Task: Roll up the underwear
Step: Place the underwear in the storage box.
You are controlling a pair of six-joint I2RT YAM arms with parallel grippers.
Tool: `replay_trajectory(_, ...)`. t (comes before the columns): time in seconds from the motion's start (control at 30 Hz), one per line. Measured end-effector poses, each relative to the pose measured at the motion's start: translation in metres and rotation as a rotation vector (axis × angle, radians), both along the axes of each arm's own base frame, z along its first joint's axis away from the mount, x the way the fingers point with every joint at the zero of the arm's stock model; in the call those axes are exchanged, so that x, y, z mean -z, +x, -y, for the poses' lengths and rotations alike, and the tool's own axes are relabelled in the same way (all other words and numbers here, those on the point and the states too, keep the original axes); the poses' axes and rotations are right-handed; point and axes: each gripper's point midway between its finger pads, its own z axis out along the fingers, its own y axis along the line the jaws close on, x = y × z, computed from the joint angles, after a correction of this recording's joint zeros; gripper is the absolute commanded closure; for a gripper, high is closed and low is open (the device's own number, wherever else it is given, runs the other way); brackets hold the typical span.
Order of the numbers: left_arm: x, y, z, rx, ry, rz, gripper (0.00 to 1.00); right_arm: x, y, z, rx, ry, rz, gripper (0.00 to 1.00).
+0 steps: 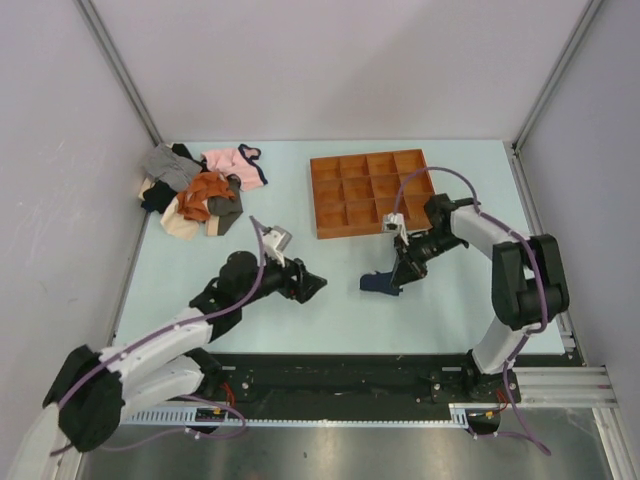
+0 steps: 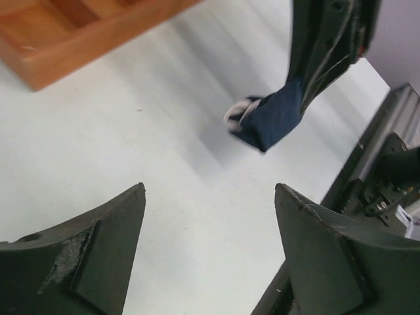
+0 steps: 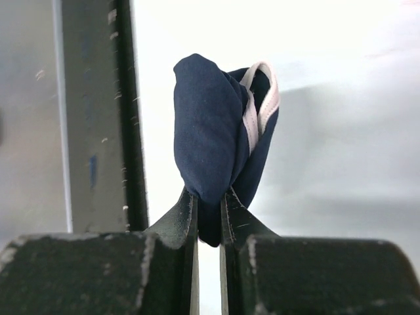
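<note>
**Right gripper pinches the bunched underwear, near side of the tray**

The right gripper (image 3: 209, 205) has its fingers pressed onto a fold of the navy, white-trimmed underwear (image 3: 213, 147). The bundle sits right of the table's (image 1: 330, 325) centre, just on the near side of the wooden compartment tray (image 1: 365, 233). Whether the cloth touches the table cannot be told. To its left and apart from it, the left gripper (image 2: 210, 190) faces the bundle with its fingers spread wide and nothing between them. A pile of mixed garments (image 1: 200, 195) lies at the far left.

White-black arms (image 1: 165, 360), purple cables (image 1: 440, 169), dark pincers (image 2: 210, 189) (image 3: 209, 197)
</note>
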Motion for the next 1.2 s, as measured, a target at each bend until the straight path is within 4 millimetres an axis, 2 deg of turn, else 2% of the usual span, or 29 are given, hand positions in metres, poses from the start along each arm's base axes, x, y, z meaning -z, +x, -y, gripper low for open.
replay_trajectory(0.13, -0.017, 0.006, -0.034, -0.118, 0.002, 0.039, 0.0, -0.02, 0.038, 0.017, 0.147, -0.022, 0.108, 1.0)
replay_trajectory(0.17, -0.023, 0.006, -0.041, -0.143, -0.004, 0.054, 0.0, -0.024, 0.049, 0.022, 0.187, -0.029, 0.133, 1.0)
replay_trajectory(0.23, -0.035, 0.005, -0.051, -0.185, -0.019, 0.077, 0.0, -0.037, 0.086, 0.04, 0.317, -0.05, 0.197, 1.0)
replay_trajectory(0.3, -0.048, 0.002, -0.058, -0.204, -0.02, 0.088, 0.0, -0.048, 0.123, 0.064, 0.451, -0.076, 0.264, 1.0)
replay_trajectory(0.4, -0.073, 0.003, -0.066, -0.226, 0.018, 0.113, 0.0, -0.061, 0.167, 0.098, 0.63, -0.125, 0.351, 1.0)
replay_trajectory(0.5, -0.102, 0.008, -0.079, -0.266, 0.07, 0.179, 0.0, -0.063, 0.194, 0.121, 0.78, -0.178, 0.385, 1.0)
replay_trajectory(0.57, -0.11, 0.009, -0.09, -0.3, 0.113, 0.213, 0.0, -0.059, 0.208, 0.127, 0.859, -0.203, 0.385, 1.0)
replay_trajectory(0.7, -0.098, 0.007, -0.108, -0.337, 0.21, 0.219, 0.0, -0.045, 0.229, 0.136, 0.977, -0.242, 0.367, 1.0)
replay_trajectory(0.83, -0.091, 0.007, -0.115, -0.348, 0.258, 0.217, 0.0, -0.032, 0.241, 0.14, 1.037, -0.278, 0.363, 1.0)
replay_trajectory(1.1, -0.082, 0.007, -0.119, -0.349, 0.303, 0.202, 0.0, 0.001, 0.246, 0.128, 0.991, -0.317, 0.346, 1.0)
replay_trajectory(1.2, -0.082, 0.007, -0.119, -0.351, 0.304, 0.202, 0.0, 0.008, 0.247, 0.128, 0.952, -0.328, 0.363, 1.0)
